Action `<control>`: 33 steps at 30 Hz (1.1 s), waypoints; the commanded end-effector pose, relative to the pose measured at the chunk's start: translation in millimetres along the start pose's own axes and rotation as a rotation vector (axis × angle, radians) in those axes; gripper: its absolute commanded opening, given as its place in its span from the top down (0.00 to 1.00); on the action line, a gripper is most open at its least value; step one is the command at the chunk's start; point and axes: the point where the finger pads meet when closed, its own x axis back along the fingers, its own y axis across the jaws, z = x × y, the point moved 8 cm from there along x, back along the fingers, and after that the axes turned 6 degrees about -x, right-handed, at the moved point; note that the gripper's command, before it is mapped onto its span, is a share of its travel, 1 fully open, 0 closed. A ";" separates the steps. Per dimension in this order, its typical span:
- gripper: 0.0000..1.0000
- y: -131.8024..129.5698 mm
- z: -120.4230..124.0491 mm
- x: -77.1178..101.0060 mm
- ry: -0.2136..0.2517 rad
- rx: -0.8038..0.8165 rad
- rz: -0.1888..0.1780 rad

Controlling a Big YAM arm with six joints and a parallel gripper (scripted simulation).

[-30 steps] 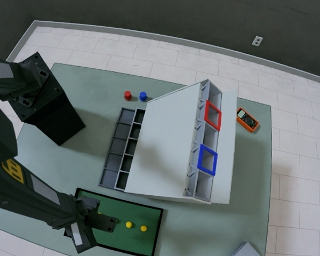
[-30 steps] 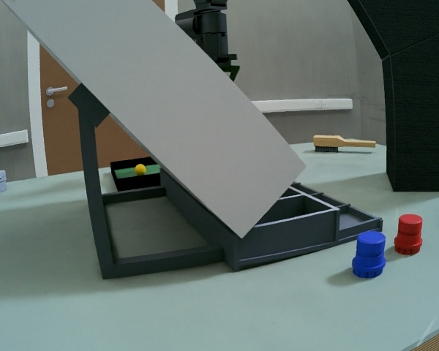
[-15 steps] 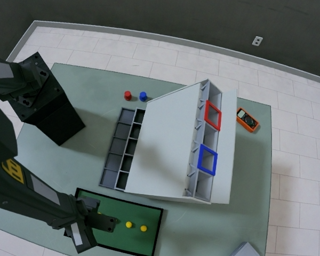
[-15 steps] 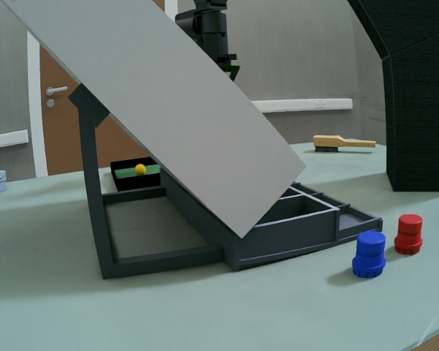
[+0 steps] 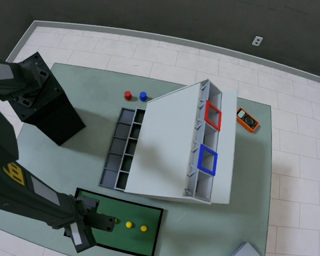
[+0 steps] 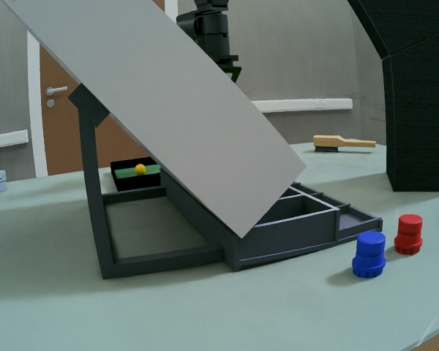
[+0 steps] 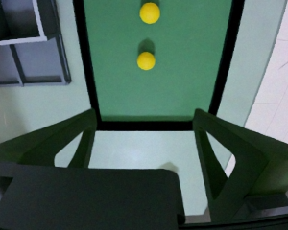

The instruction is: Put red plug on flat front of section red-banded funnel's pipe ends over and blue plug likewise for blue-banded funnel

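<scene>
My gripper (image 5: 106,220) is open and empty above the near end of the green marble tray (image 5: 126,222). In the wrist view its fingers straddle the tray's black edge. Two yellow marbles (image 7: 146,60) (image 7: 149,12) lie ahead of them on the green floor, and they also show in the overhead view (image 5: 129,224) (image 5: 143,228). The red plug (image 5: 127,95) and the blue plug (image 5: 142,96) stand upright on the mat beyond the far end of the sections (image 5: 118,149). The red-banded funnel (image 5: 213,114) and the blue-banded funnel (image 5: 207,159) sit at the top of the sloping white cover (image 5: 165,143).
A tall black block (image 5: 44,110) stands at the left of the mat. An orange multimeter (image 5: 247,119) lies behind the funnel rack. A wooden brush (image 6: 342,143) lies on the mat in the side view. The plugs also show there, blue (image 6: 369,254) and red (image 6: 408,234).
</scene>
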 end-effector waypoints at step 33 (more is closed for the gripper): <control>0.20 -5.4 -1.7 -114.2 0.000 -0.001 0.003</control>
